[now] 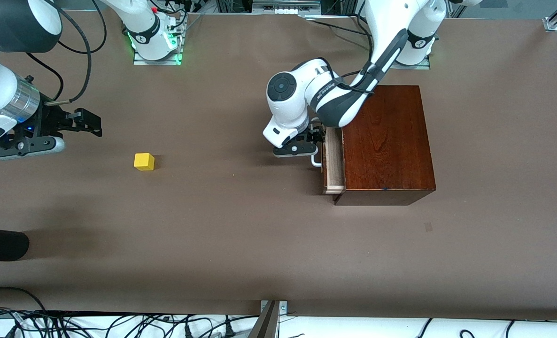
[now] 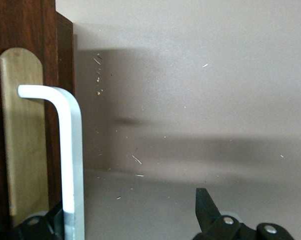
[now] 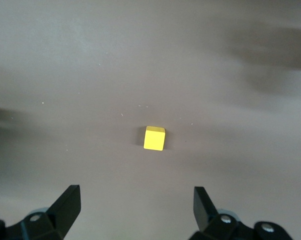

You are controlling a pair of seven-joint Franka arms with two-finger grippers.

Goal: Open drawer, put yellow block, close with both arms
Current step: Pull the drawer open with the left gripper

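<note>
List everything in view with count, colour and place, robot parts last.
table: one, brown cover, under everything.
wooden box: one, dark reddish-brown, at the left arm's end of the table.
drawer: one, pale wood inside, pulled out slightly from the box.
handle: one, white bar, on the drawer front.
yellow block: one, yellow, on the bare table toward the right arm's end, apart from the box.
cables: several, black, along the table edge nearest the front camera.
left tool: one, black, open, at the handle, one finger beside the bar.
right tool: one, black, open, holding nothing, near the block.
</note>
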